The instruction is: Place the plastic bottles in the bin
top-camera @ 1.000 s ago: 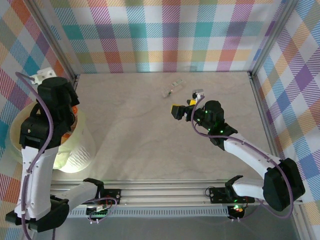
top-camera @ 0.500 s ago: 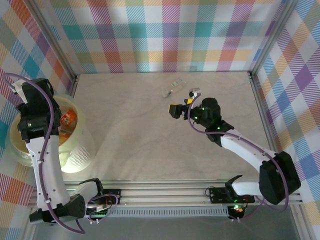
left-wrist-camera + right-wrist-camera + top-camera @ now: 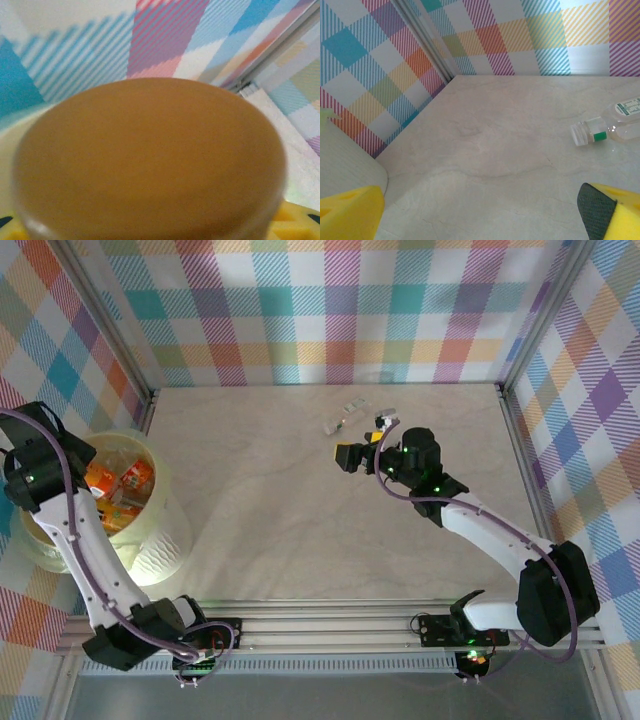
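The bin (image 3: 152, 540), a big pale yellow bucket, stands at the table's left edge with several orange-labelled plastic bottles (image 3: 108, 486) inside. My left arm (image 3: 35, 465) is raised at the far left beside it. In the left wrist view my left gripper (image 3: 152, 227) is shut on a bottle whose broad orange-brown cap (image 3: 150, 160) blocks the fingers but for yellow pad tips at the bottom corners. One clear bottle (image 3: 345, 418) with a white cap and green label (image 3: 607, 127) lies on the far table. My right gripper (image 3: 366, 443) hangs open just short of it, nothing between its yellow fingers (image 3: 350, 212).
Plaid walls with metal corner posts (image 3: 130, 365) enclose the table on three sides. The bin's pale wall (image 3: 345, 165) appears at the left of the right wrist view. Bare marble-look tabletop (image 3: 270, 500) stretches between the bin and the right arm.
My left arm has swung from over the bin out to the far left, uncovering the bottles inside. The right gripper has crept slightly left toward the clear bottle, still open.
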`<state>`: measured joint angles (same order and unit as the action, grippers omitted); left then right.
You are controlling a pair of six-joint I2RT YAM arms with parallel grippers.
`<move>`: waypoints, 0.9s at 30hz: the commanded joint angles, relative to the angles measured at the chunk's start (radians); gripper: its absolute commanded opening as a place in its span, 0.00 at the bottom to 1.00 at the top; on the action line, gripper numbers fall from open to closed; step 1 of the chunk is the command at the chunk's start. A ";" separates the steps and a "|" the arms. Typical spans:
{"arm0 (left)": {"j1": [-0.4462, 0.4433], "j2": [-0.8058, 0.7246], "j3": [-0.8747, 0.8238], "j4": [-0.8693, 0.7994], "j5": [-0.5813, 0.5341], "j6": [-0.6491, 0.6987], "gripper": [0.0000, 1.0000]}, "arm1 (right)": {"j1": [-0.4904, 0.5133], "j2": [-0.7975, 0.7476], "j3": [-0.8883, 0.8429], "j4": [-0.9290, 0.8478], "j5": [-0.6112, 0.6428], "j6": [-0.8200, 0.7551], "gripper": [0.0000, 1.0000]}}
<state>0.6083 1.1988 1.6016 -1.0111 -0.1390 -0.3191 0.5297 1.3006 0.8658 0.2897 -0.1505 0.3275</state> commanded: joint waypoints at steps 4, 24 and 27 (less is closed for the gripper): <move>0.044 0.039 0.010 -0.052 0.218 -0.066 0.72 | -0.005 0.000 0.032 -0.012 -0.003 0.024 1.00; 0.035 -0.097 -0.006 0.013 0.406 -0.061 0.98 | -0.039 0.099 0.090 -0.094 0.098 0.197 1.00; 0.017 -0.124 -0.008 0.033 0.454 -0.079 1.00 | -0.057 0.123 0.090 -0.081 0.095 0.235 1.00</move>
<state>0.6376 1.1023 1.6005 -1.0245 0.2310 -0.3813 0.4870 1.4029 0.9260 0.2005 -0.0669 0.5026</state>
